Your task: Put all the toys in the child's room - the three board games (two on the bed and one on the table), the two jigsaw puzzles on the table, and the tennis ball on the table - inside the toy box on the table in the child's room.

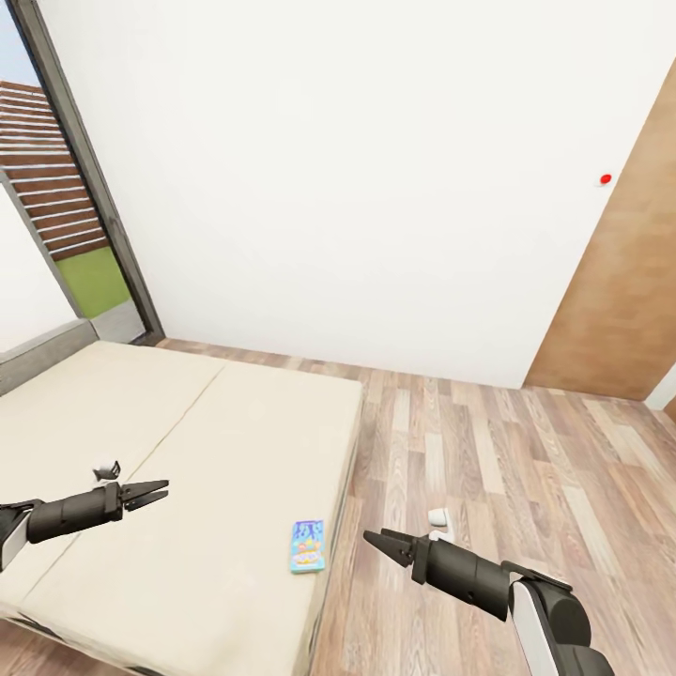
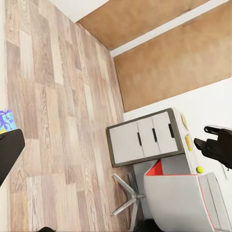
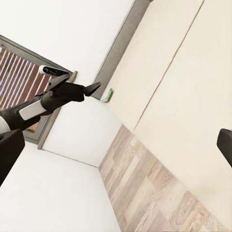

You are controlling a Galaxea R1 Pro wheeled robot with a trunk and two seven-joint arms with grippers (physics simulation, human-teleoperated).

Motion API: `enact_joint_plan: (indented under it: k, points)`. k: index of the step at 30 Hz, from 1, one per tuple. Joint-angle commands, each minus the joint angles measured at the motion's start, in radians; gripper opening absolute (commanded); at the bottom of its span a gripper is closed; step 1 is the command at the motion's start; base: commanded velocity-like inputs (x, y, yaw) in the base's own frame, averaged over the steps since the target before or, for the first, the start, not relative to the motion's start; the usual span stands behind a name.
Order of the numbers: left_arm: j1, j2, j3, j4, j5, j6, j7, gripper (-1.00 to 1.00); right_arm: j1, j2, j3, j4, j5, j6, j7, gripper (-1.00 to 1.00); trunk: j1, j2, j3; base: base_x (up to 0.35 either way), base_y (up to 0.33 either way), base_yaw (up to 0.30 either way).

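Right hand [image 1: 385, 541] hovers just beside blue board game [image 1: 307, 545].

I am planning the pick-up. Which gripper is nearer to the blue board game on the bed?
The right gripper, judging by the head view. It hovers just beyond the bed edge beside the blue board game. The left gripper hangs over the mattress, farther away.

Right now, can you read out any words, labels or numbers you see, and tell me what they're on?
No text is legible.
The blue game box near the edge of the bed: colourful print, too small and blurred to read.
The red wall button: no marking can be made out.
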Motion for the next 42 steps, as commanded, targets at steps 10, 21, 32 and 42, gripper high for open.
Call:
enact_joint_plan:
  k: [10, 21, 32, 42]
  points:
    - [-0.001, -0.004, -0.004, 0.0, 0.004, 0.011, -0.003, 1.0, -0.001, 0.001, -0.002, -0.001, -0.001, 0.005, 0.003, 1.0, 0.001, -0.002, 0.014, 0.0, 0.0, 0.066]
    - [-0.001, -0.005, -0.004, 0.0, 0.004, 0.011, -0.003, 1.0, -0.001, 0.001, -0.002, -0.001, -0.002, 0.005, 0.003, 1.0, 0.001, -0.002, 0.032, 0.0, 0.0, 0.071]
    - [0.0, -0.005, -0.004, 0.0, 0.003, 0.011, -0.003, 1.0, -0.001, 0.001, -0.002, -0.001, -0.001, 0.005, 0.003, 1.0, 0.001, -0.002, 0.049, 0.0, 0.0, 0.077]
    - [-0.001, -0.005, -0.005, 0.0, 0.004, 0.011, -0.003, 1.0, -0.001, 0.001, -0.002, -0.001, -0.001, 0.005, 0.003, 1.0, 0.001, -0.002, 0.06, 0.0, 0.0, 0.071]
